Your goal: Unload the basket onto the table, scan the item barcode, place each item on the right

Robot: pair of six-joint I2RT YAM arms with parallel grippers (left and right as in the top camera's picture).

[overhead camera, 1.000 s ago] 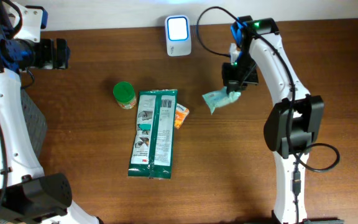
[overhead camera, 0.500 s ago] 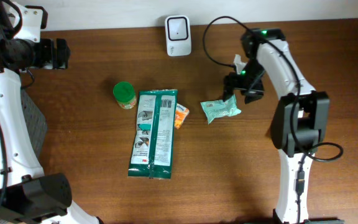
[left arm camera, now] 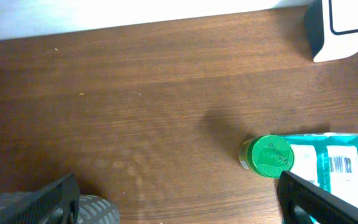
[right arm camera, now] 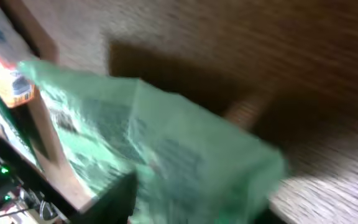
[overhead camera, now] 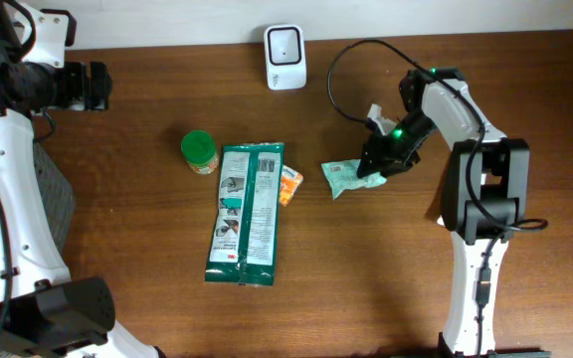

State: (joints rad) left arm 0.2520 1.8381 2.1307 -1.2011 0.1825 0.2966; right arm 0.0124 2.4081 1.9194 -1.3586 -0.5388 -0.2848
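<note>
Jaws are spread wide on the left gripper [left arm camera: 179,196]; on the right gripper [overhead camera: 374,167] they are partly open. Pouch [overhead camera: 344,177], five o'clock of scanner [overhead camera: 285,44], is judged unscanned.

Your overhead view is bright and even, with only soft, short shadows on the counter [overhead camera: 366,288] and a mild sheen on the wood. Your left wrist view is sharp. The white band [left arm camera: 104,15] along its top is washed out, and a faint shadow lies left of the green-lidded jar [left arm camera: 267,155]. Your right wrist view is heavily motion-blurred, and the pale green packet [right arm camera: 166,162] is smeared.
</note>
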